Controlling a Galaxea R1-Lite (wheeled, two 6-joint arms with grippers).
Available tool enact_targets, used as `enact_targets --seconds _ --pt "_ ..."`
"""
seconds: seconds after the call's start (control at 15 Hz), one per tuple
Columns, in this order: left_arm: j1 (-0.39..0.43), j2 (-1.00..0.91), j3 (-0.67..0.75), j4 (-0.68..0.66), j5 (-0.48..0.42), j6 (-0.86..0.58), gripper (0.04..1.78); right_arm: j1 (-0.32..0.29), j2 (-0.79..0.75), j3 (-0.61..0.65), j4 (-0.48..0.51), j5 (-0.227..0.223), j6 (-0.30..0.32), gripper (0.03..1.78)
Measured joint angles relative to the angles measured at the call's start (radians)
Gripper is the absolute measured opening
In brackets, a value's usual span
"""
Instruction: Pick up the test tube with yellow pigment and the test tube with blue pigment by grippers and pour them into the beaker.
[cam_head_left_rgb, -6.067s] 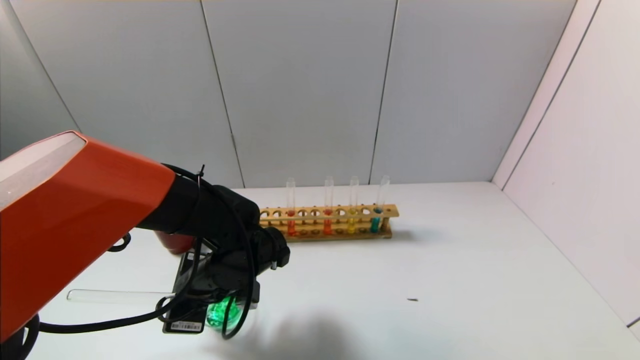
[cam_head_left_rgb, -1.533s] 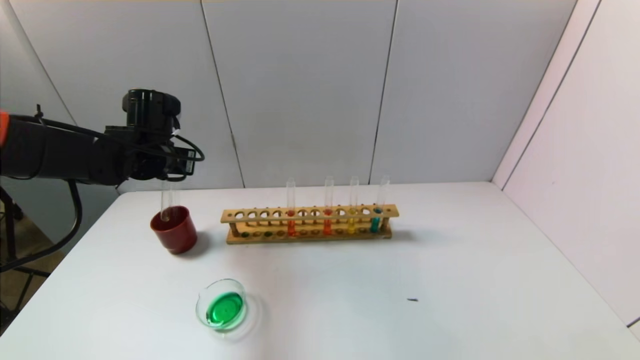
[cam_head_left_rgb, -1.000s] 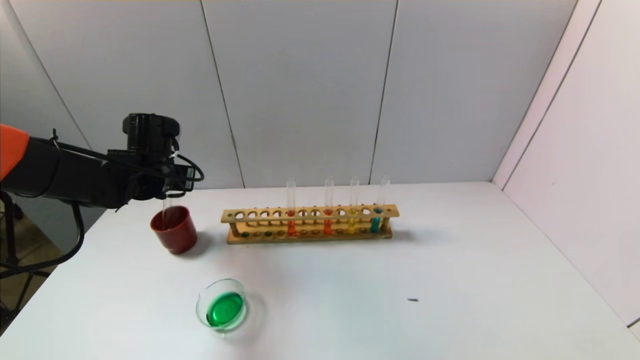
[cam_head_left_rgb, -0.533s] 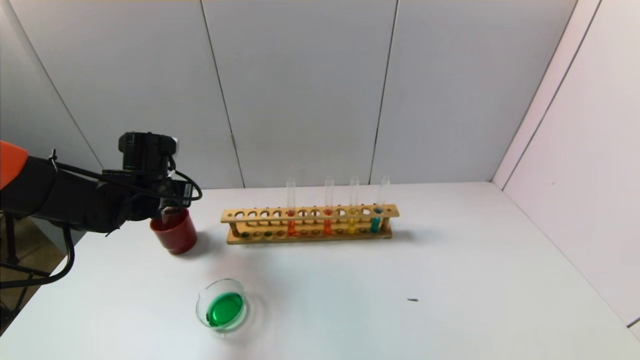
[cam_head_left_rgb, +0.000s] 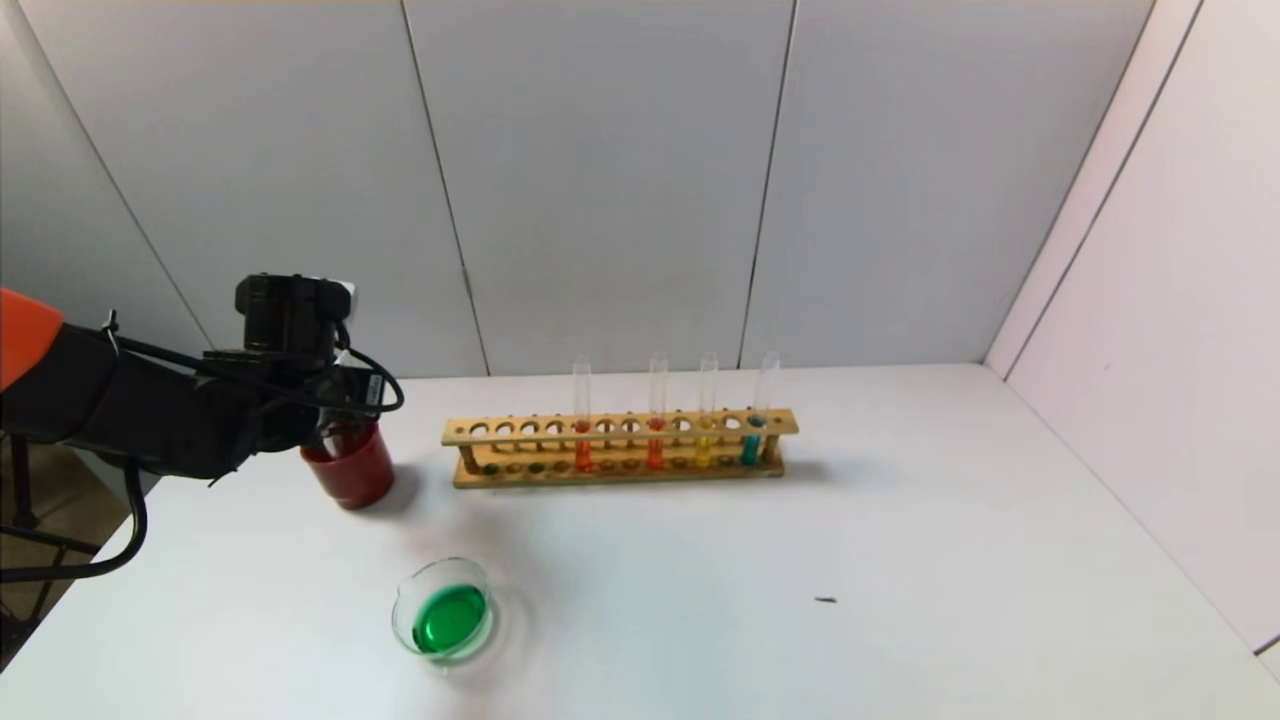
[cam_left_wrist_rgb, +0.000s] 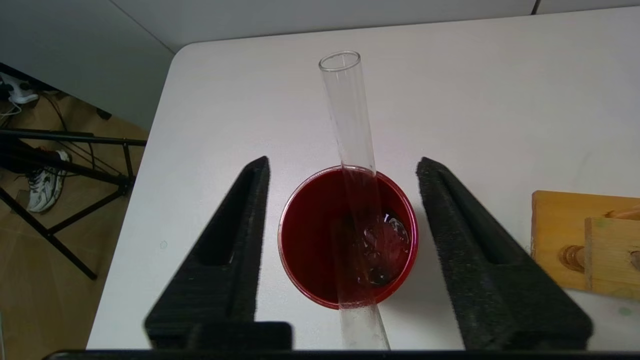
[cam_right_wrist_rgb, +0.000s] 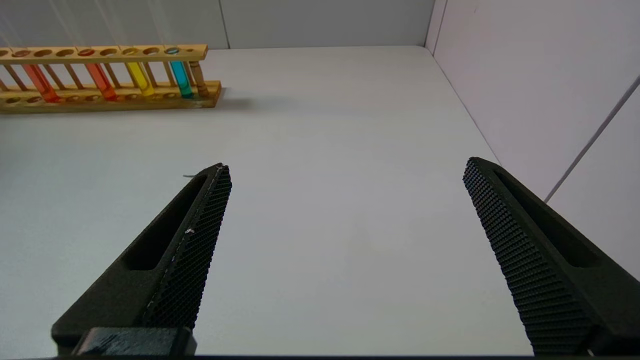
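Presently, entries running from largest to smallest:

Table: white top, carrying every item below.

Left arm: reaching in level from the robot's left side, with the wrist camera block riding above the red cup.

Left gripper: pointing down over the red cup, its two foam fingers standing apart on either side of the rim, touching neither cup nor tube.

Right gripper: not showing in the head view; jaws standing wide, holding nothing, hovering above bare table on the right, well apart from the rack.

Rack: wooden, sitting at the back middle, holding four tubes: two orange-red, one golden yellow, one teal.

Red cup: standing left of the rack, just beside its end; taking in an empty tube.

Beaker: sitting near the front left, well apart from the cup, holding green liquid.

Empty tube: clear glass, leaning inside the red cup with its mouth sticking out past the rim; released.

Progress: judging by the green liquid, both pigments are looking already poured and mixed; the emptied glass is being put away in the cup. Whether a second empty tube is lying in there cannot be told.

Remaining: probably only drawing the left arm clear.
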Motion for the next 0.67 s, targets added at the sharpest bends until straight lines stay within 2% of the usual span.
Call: enact_targets --seconds 0.13,0.33,0.67 --pt "0.0 -0.02 -0.002 0.0 0.001 0.004 1.42 0.0 0.0 0.0 0.0 0.0 0.0 1.7" --pt "0.003 -0.077 -0.004 0.003 0.001 0.019 1.7 0.0 0.0 0.0 0.0 0.0 0.0 1.7" --pt "0.006 -0.254 0.036 0.051 -0.001 0.024 1.75 0.0 0.0 0.0 0.0 0.0 0.0 1.7"
